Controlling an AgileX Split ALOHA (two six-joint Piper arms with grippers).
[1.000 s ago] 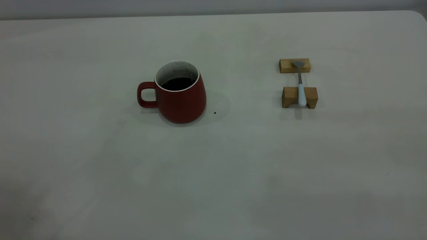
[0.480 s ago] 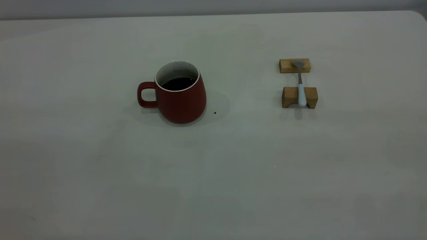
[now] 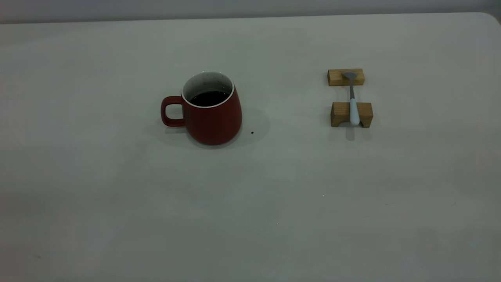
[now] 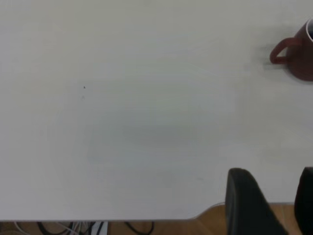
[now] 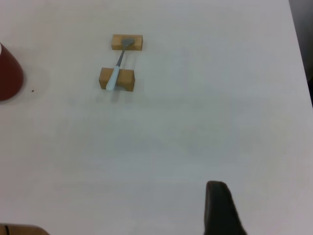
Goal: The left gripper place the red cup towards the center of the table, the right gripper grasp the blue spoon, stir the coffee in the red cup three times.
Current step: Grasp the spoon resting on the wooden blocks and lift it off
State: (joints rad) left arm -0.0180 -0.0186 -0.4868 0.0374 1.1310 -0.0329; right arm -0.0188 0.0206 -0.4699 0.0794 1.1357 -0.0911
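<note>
The red cup (image 3: pixel 213 117) stands upright left of the middle of the table (image 3: pixel 250 203), handle to the left, with dark coffee (image 3: pixel 209 98) inside. The blue spoon (image 3: pixel 353 105) lies across two tan wooden blocks at the right, its pale handle toward the near side. Neither gripper appears in the exterior view. In the left wrist view my left gripper (image 4: pixel 274 196) is open and empty over the table's edge, far from the red cup (image 4: pixel 296 54). My right gripper (image 5: pixel 220 205) shows at the frame's border, well away from the blue spoon (image 5: pixel 116 71).
The far wooden block (image 3: pixel 346 77) holds the spoon's bowl, and the near block (image 3: pixel 351 114) holds its handle. A small dark speck (image 3: pixel 252 132) lies just right of the cup. The table's rounded corner (image 3: pixel 491 17) is at the far right.
A faint shadow at the table's near left has faded. The cup, spoon and blocks have not moved.
</note>
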